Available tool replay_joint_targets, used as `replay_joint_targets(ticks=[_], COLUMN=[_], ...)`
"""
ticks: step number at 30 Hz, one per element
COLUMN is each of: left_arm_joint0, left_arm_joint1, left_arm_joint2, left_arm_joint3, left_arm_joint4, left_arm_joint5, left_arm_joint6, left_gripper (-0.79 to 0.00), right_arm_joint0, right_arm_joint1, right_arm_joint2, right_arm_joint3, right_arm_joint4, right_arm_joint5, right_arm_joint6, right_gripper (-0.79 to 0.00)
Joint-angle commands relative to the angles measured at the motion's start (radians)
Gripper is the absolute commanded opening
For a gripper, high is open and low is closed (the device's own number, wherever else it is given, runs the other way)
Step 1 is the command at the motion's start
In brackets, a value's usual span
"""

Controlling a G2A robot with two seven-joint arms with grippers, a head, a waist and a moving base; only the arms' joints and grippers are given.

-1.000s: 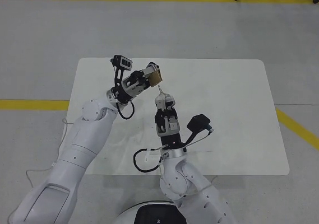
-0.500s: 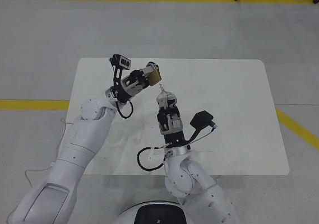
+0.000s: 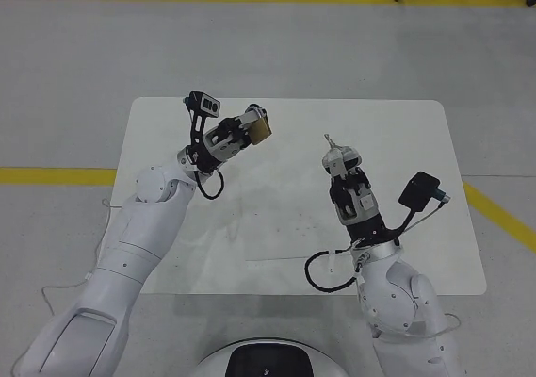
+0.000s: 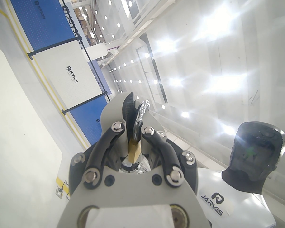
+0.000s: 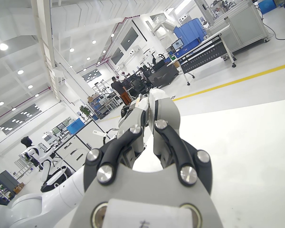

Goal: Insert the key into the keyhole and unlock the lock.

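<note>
Left gripper (image 4: pixel 135 119): jaws clamped on the small brass padlock with a steel shackle (image 3: pixel 261 129), held in the air over the far-left part of the white table (image 3: pixel 390 122).

Right gripper (image 3: pixel 341 162): jaws pinched together on the small silver key (image 3: pixel 328 141). The blade sticks out past the fingertips.

Relation that matters: the padlock is well apart from the key tip, off to the robot's left and a bit farther out. The key's long axis points away from the robot body, leaning slightly toward the padlock side. The left arm has to close that gap, and the right mostly holds.

My read is that insertion hasn't started. I can't tell which way the keyhole faces, so I can't confirm the blade lines up with it. Risk: the thin key twists in the pinch on contact.
</note>
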Motion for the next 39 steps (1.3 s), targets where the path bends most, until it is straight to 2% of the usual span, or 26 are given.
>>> replay_joint_targets(ticks=[1, 4, 7, 9, 12, 16, 19, 34, 39], left_arm_joint0=[0.005, -0.034, -0.128, -0.190, -0.271, -0.304, -0.306, -0.306, -0.259], left_arm_joint1=[-0.008, -0.039, -0.079, -0.110, -0.157, -0.221, -0.253, -0.256, -0.255], left_arm_joint2=[0.023, 0.085, 0.147, 0.192, 0.248, 0.304, 0.308, 0.307, 0.295], left_arm_joint3=[-0.028, -0.019, 0.100, 0.185, 0.297, 0.399, 0.465, 0.470, 0.408], left_arm_joint4=[-0.013, -0.133, -0.231, -0.282, -0.351, -0.468, -0.550, -0.557, -0.518], left_arm_joint5=[0.017, 0.045, 0.057, 0.066, 0.083, 0.109, 0.123, 0.126, 0.129], left_arm_joint6=[0.020, 0.020, 0.025, 0.020, -0.019, -0.094, -0.148, -0.156, -0.071], left_gripper=[-0.785, -0.785, -0.785, -0.785, -0.785, -0.785, -0.785, -0.785, -0.785], right_arm_joint0=[0.000, 0.000, 0.000, -0.019, -0.046, -0.070, -0.091, -0.097, -0.096], right_arm_joint1=[0.000, 0.000, -0.001, -0.003, -0.003, -0.003, -0.004, -0.004, -0.004], right_arm_joint2=[0.000, 0.000, -0.006, -0.008, -0.012, -0.026, -0.039, -0.043, -0.050], right_arm_joint3=[0.000, 0.000, 0.004, 0.002, -0.002, -0.019, -0.058, -0.068, -0.065], right_arm_joint4=[0.000, 0.000, -0.009, -0.025, -0.102, -0.172, -0.201, -0.210, -0.200], right_arm_joint5=[0.000, 0.000, -0.007, 0.015, 0.053, 0.093, 0.126, 0.133, 0.138], right_arm_joint6=[0.000, 0.000, -0.022, -0.086, -0.120, -0.148, -0.147, -0.144, -0.135], right_gripper=[-0.785, -0.785, -0.785, -0.785, -0.785, -0.785, -0.785, -0.785, -0.785])
